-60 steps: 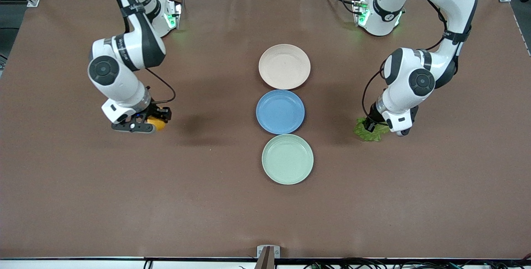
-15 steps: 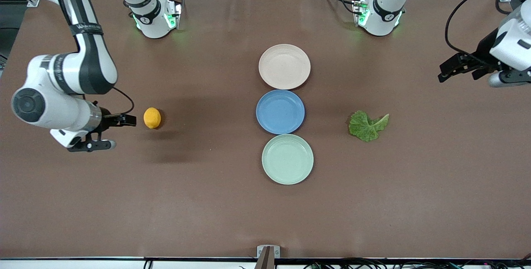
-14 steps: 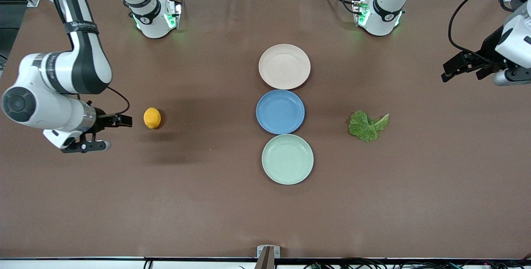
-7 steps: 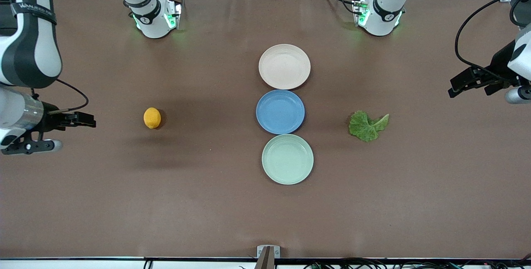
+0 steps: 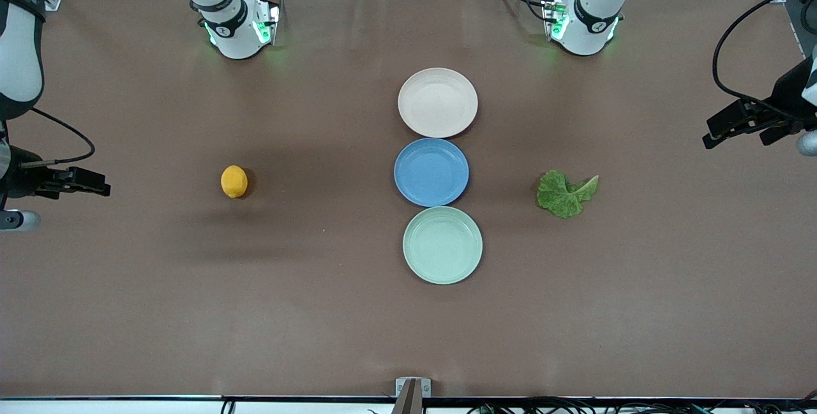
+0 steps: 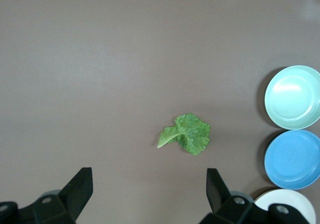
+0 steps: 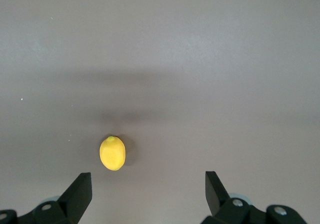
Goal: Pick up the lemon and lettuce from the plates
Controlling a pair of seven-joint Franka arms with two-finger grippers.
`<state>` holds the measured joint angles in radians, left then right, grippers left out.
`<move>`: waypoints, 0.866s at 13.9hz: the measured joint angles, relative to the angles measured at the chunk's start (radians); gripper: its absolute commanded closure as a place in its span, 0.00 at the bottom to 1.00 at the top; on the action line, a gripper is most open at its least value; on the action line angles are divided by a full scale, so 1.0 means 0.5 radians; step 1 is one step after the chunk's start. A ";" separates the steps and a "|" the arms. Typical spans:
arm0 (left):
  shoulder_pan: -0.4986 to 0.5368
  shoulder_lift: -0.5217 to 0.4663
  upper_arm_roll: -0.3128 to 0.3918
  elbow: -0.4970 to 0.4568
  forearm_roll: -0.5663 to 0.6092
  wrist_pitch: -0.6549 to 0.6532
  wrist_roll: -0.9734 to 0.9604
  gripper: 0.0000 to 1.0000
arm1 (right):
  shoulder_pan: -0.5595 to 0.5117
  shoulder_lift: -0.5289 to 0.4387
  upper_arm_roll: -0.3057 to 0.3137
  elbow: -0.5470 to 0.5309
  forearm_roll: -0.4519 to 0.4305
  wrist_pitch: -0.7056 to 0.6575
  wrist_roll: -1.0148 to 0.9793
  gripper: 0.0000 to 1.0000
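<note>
The lemon (image 5: pixel 234 182) lies on the bare table toward the right arm's end, also seen in the right wrist view as the lemon (image 7: pixel 113 153). The lettuce (image 5: pixel 565 192) lies flat on the table toward the left arm's end, and shows in the left wrist view as the lettuce (image 6: pixel 187 133). The beige plate (image 5: pixel 438 102) and the mint green plate (image 5: pixel 442 245) hold nothing. My right gripper (image 5: pixel 67 202) (image 7: pixel 148 186) hangs open and empty at the table's end, well apart from the lemon. My left gripper (image 5: pixel 737 138) (image 6: pixel 150 184) is open and empty, high over its end.
A blue plate (image 5: pixel 431 171) sits between the two task plates in a line down the table's middle. The arm bases (image 5: pixel 236 25) (image 5: pixel 584 22) stand along the edge farthest from the front camera. A small bracket (image 5: pixel 412 388) sits at the nearest edge.
Both grippers let go of the lemon and the lettuce on the table and drew back toward their own ends, still moving outward over the last second. Lemon and lettuce stay put.
</note>
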<state>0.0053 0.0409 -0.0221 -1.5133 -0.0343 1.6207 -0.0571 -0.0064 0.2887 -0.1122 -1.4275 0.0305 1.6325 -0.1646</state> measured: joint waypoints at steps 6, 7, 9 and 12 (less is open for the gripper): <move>0.018 -0.005 -0.003 0.009 0.000 -0.039 0.058 0.00 | 0.006 0.008 0.020 0.013 0.002 -0.011 0.003 0.00; 0.018 -0.005 -0.003 0.009 0.000 -0.045 0.058 0.00 | 0.011 0.008 0.025 0.013 0.002 -0.025 0.014 0.00; 0.018 -0.005 -0.003 0.009 0.000 -0.049 0.058 0.00 | 0.017 0.008 0.032 0.016 0.002 -0.073 0.117 0.00; 0.018 -0.005 -0.003 0.009 0.000 -0.049 0.058 0.00 | 0.033 0.001 0.041 0.040 0.002 -0.135 0.188 0.00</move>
<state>0.0142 0.0384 -0.0237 -1.5086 -0.0342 1.5961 -0.0282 0.0102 0.2890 -0.0915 -1.4077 0.0314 1.5648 -0.0705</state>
